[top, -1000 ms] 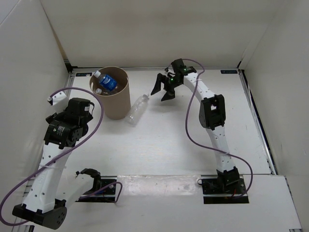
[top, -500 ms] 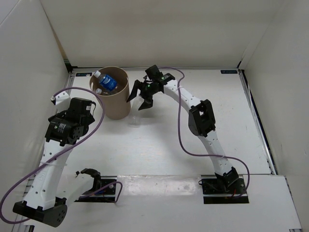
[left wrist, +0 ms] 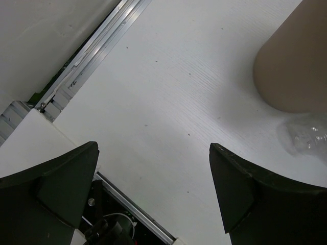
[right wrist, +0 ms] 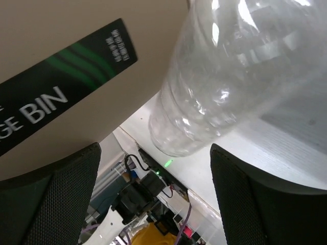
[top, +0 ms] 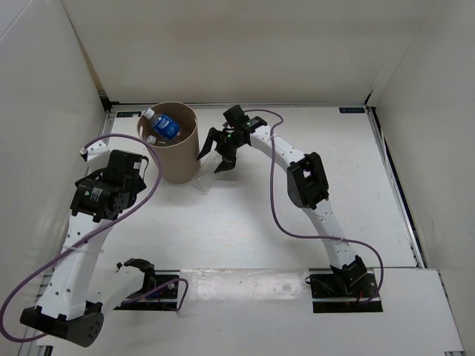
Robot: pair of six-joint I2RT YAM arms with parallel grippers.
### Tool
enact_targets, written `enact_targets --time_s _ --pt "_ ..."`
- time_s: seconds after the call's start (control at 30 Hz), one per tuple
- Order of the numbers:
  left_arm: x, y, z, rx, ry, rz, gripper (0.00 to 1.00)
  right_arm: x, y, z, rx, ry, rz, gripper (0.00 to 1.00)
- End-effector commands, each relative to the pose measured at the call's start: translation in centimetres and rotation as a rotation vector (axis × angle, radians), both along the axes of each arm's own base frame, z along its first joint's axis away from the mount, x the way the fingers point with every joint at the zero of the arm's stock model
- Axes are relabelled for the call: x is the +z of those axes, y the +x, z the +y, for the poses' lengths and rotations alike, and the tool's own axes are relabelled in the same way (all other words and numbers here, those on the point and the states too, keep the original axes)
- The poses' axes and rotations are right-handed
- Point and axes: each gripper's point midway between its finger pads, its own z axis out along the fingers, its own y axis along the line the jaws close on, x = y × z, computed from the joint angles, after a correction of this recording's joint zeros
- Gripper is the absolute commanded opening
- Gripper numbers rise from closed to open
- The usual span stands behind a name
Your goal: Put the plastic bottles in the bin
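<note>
The tan bin stands at the back left. Inside it lies a blue-labelled bottle, with a second white cap beside it. No orange bottle shows. A clear plastic bottle lies on the table against the bin's right side, mostly under my right gripper. In the right wrist view the gripper is open. The clear bottle sits just ahead of its fingertips, next to the bin wall. My left gripper is open and empty, left of the bin and the clear bottle.
White walls enclose the table on three sides. An aluminium rail runs along the left edge. Purple cables loop off both arms. The arm bases and a black mount sit at the near edge.
My right arm has swung left from the back middle to the bin's right side, bringing its open gripper over the lying clear bottle. The left arm has barely shifted.
</note>
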Motion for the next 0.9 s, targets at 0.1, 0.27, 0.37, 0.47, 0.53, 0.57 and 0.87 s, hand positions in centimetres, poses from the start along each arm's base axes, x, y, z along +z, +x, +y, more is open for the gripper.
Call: enact_targets --time_s 0.1,0.27,0.37,0.47,0.53,0.57,0.87 --pt "0.2 0.3 -0.3 -0.014 -0.007 0.008 1.00 -1.8 -0.2 -0.7 -0.016 -0.040 0.041 0.85" --pt "-0.1 0.4 -0.5 -0.020 -0.007 0.025 1.00 -2.4 -0.9 0.0 0.002 -0.021 0.074 0.82" --pt "-0.2 0.4 -0.5 -0.022 -0.008 0.033 1.00 -2.7 -1.1 0.0 0.001 -0.010 0.105 0.81" --pt "-0.4 0.5 -0.7 -0.030 -0.011 0.049 1.00 -2.9 -1.5 0.2 0.006 0.010 0.139 0.78" --pt "-0.7 0.6 -0.9 -0.037 -0.015 0.061 1.00 -3.5 -1.9 0.1 0.005 0.009 0.169 0.76" --pt "-0.8 0.6 -1.0 -0.037 -0.019 0.064 1.00 -3.4 -2.1 0.2 0.013 0.020 0.180 0.76" --pt "-1.8 1.0 -1.8 -0.071 -0.040 0.122 1.00 -4.2 -3.2 1.6 0.011 0.059 0.263 0.70"
